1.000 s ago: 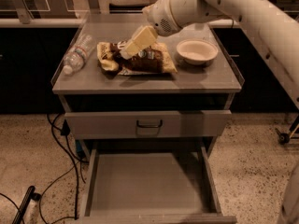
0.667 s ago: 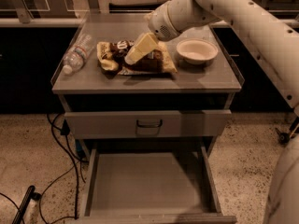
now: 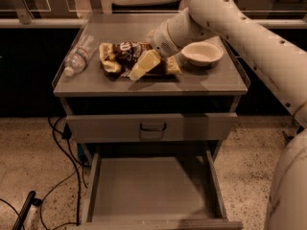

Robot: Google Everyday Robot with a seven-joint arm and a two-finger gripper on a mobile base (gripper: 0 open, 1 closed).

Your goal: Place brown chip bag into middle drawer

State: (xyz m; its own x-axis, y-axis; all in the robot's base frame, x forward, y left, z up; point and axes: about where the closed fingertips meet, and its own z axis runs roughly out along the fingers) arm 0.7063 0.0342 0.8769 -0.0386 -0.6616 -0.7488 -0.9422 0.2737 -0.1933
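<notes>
The brown chip bag (image 3: 119,54) lies flat on the cabinet top, dark brown in the middle with pale yellow ends. My gripper (image 3: 142,65) comes in from the upper right and is down on the bag's right half, covering part of it. The middle drawer (image 3: 152,189) is pulled out wide below, its flat grey floor bare. The arm's white wrist (image 3: 169,36) is just above the bag.
A white bowl (image 3: 202,53) stands right of the bag, close under my arm. A clear plastic bottle (image 3: 78,55) lies at the left edge of the top. A shut grey drawer front with a dark handle (image 3: 152,127) is above the open drawer. Cables (image 3: 64,147) trail on the floor at left.
My gripper has come down and toward the front onto the chip bag. The bag, bowl and bottle have not moved.
</notes>
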